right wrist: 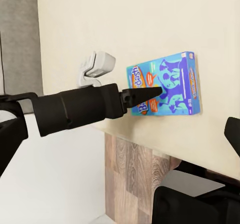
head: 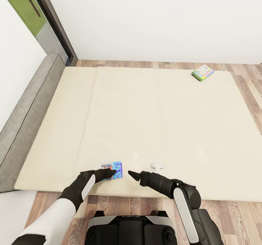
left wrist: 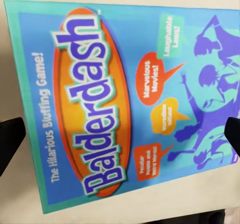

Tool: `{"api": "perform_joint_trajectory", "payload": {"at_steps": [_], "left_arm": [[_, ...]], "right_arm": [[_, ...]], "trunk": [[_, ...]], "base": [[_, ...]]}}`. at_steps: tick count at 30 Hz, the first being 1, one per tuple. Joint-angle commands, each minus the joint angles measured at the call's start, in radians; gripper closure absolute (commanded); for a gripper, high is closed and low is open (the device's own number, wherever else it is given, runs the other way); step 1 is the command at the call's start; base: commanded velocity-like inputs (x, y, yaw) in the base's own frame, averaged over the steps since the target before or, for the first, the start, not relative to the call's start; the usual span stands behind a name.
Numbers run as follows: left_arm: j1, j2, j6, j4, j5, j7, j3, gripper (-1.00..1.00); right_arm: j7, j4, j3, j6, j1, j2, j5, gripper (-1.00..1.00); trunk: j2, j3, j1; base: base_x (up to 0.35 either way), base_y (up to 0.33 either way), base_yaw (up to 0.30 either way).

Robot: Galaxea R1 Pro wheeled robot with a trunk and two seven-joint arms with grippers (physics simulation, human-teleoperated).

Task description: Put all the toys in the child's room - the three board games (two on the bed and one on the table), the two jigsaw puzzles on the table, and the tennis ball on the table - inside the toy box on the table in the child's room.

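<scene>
Balderdash, the blue-purple game (head: 113, 171), lies flat on the bed (head: 163, 128) close to its near edge, and from the head camera the left hand (head: 111, 172) is right over it, while the right hand (head: 131, 174) sits just beside it above bare mattress; whether that one is apart or together I cannot tell. A second game (head: 202, 72), green-edged, waits far off at the bed's back corner. Over to the left wrist: the cover (left wrist: 125, 99) sprawls between two dark fingertips (left wrist: 10, 139), so the left hand is spread wide and clamped on nothing. Right wrist now: the box (right wrist: 167, 86) shows a thin edge, with the left hand (right wrist: 150, 90) pointing onto it. My read: light, stiff card, glossy and likely slippery, lying flush. Pinch across opposite edges, not the flat face.
</scene>
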Motion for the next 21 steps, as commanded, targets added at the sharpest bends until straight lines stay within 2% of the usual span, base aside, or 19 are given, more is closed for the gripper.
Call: {"api": "perform_joint_trajectory", "payload": {"at_steps": [1,14,21], "left_arm": [[0.0,0.0,0.005,-0.001,0.007,0.001,-0.002,-1.0],[0.0,0.0,0.0,0.002,0.007,-0.001,-0.002,-1.0],[0.0,-0.001,-0.051,0.002,0.009,-0.002,-0.006,-1.0]], "right_arm": [[0.004,-0.001,-0.001,0.005,0.0,0.001,0.003,-1.0],[0.004,-0.001,0.0,0.004,0.0,0.001,0.003,-1.0],[0.004,-0.001,0.0,0.004,0.0,0.001,0.003,-1.0]], "trunk": [[-0.001,-0.001,0.0],[-0.001,-0.001,0.0],[-0.001,-0.001,0.0]], "base": [[0.0,0.0,0.0],[0.0,0.0,0.0],[0.0,0.0,0.0]]}}
